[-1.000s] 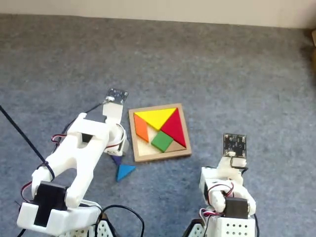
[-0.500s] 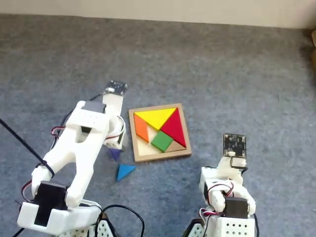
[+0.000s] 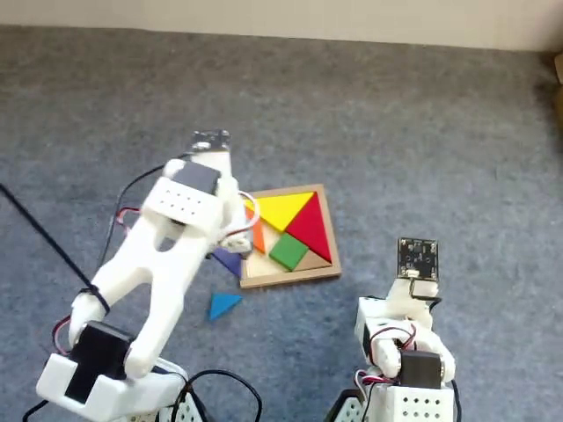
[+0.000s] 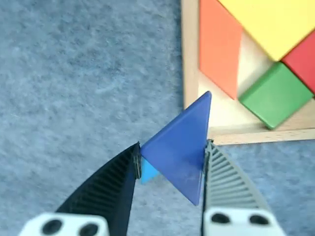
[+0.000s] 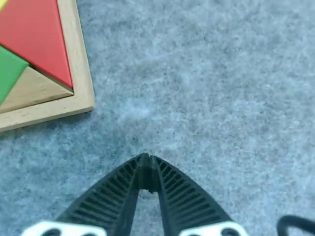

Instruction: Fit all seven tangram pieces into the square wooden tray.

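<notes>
The left gripper (image 4: 171,150) pinches a flat dark blue wooden triangle (image 4: 181,147) by two edges, at the 8 o'clock corner of the square wooden tray (image 3: 290,278). A small light blue triangle (image 3: 223,304) lies at its 7 o'clock. The right gripper (image 5: 147,172), pressed together, is at 4 o'clock.

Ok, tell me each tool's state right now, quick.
Left tool: closed on the dark blue triangle.
Right tool: closed, holding nothing.
</notes>
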Controlling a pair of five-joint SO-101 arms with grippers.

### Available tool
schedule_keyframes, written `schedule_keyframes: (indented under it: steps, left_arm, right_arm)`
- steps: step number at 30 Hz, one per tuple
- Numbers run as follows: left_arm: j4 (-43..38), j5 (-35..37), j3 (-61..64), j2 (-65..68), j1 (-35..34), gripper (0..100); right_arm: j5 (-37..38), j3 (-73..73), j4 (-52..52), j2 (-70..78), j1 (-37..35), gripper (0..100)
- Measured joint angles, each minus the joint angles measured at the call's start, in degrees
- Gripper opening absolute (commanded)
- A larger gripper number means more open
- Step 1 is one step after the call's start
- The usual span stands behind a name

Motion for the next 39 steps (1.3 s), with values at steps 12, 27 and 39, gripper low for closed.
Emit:
schedule_keyframes:
  steps: [12,27,39]
  left_arm:
    - [-8.97,23.74,2.46,0.09,8.79,3]
    - [-20.57,26.55,9.49,0.09,9.41,35]
    - [-20.04,26.55,6.86,0.09,6.95,8]
  right_arm:
    - [0.0,0.0,0.0,0.0,0.0,0.9]
    - [0.0,0.0,0.0,0.0,0.0,0.9]
    - [0.0,0.0,0.0,0.0,0.0,0.9]
